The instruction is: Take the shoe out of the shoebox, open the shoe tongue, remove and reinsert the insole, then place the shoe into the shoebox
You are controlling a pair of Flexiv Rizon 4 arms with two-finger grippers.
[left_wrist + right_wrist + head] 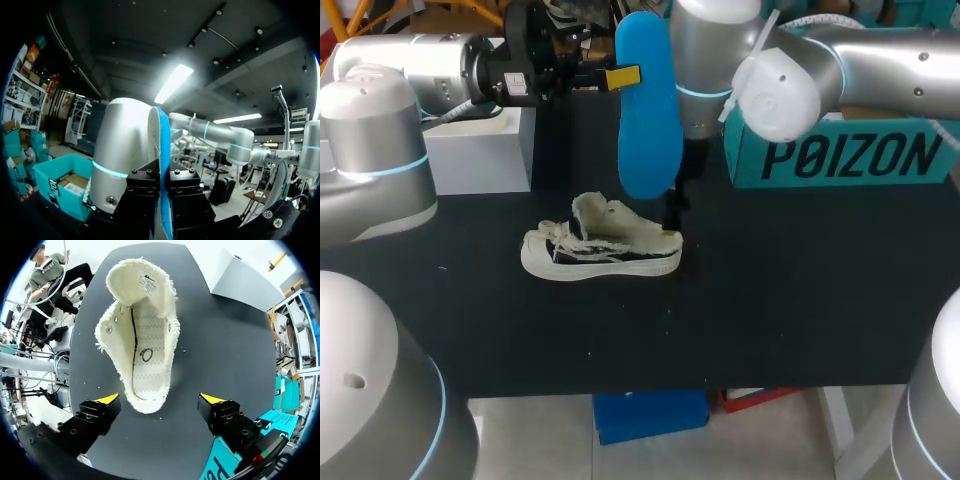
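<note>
A cream low-top shoe (600,248) lies on the black table, its tongue pulled open. The right wrist view looks down into the shoe (145,340), where bare stitching shows and no insole. My left gripper (620,77) is held high over the table's back, shut on the blue insole (648,105), which hangs upright. In the left wrist view the insole (164,145) stands edge-on between the closed black fingers of the gripper (163,176). My right gripper (160,400) hangs open just above the shoe's heel, one yellow tip on either side. The teal shoebox (850,155) stands at the back right.
A white box (480,150) stands at the back left of the table (770,300), and shows past the shoe's toe in the right wrist view (245,280). My right arm (790,80) crosses in front of the shoebox. A corner of the shoebox (272,420) sits beside the right finger.
</note>
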